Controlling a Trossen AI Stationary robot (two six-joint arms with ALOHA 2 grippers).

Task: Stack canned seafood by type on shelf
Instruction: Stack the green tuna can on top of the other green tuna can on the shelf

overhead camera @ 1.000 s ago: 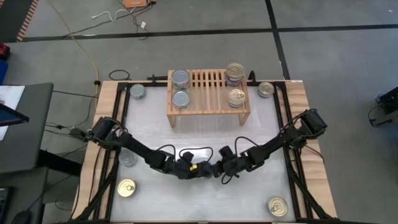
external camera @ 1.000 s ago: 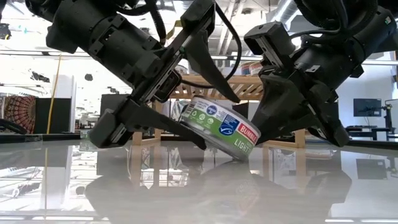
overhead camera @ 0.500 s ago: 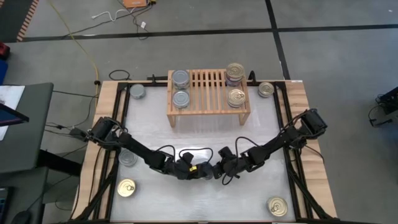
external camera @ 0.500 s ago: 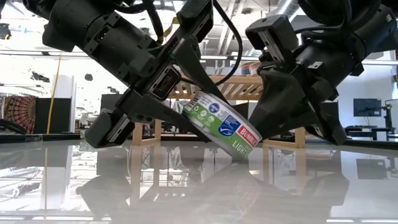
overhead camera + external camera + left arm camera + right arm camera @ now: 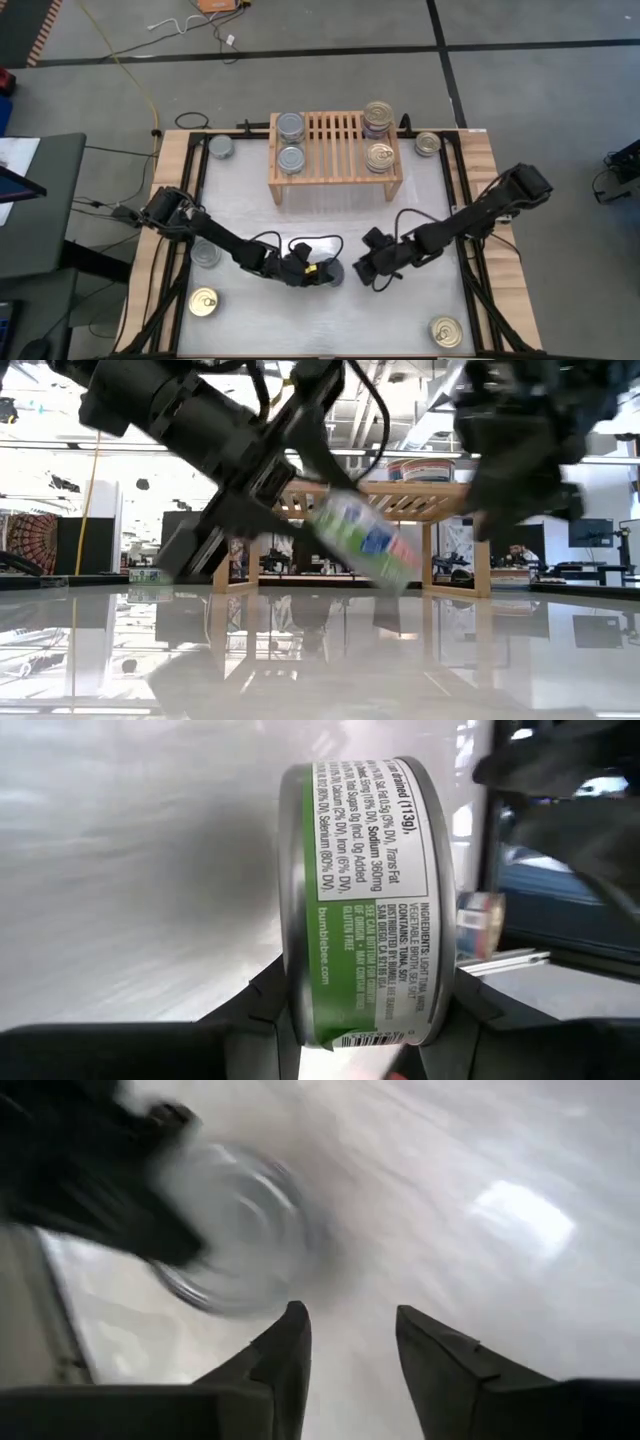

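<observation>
Tabletop (image 5: 420, 200), shelf (image 5: 334, 150) at far edge holding sorted tins. Left gripper (image 5: 322, 273) near front centre clamps green-labelled tin (image 5: 365, 900), lifted and tilted. Right gripper (image 5: 366, 270) just beside, fingers apart, empty. Carry step; next: reach the matching stack on the shelf.

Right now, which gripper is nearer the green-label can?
Left. The left gripper is clamped on the green-label can, holding it tilted above the table. The right gripper is open and empty, just beside the can and apart from it.
</observation>
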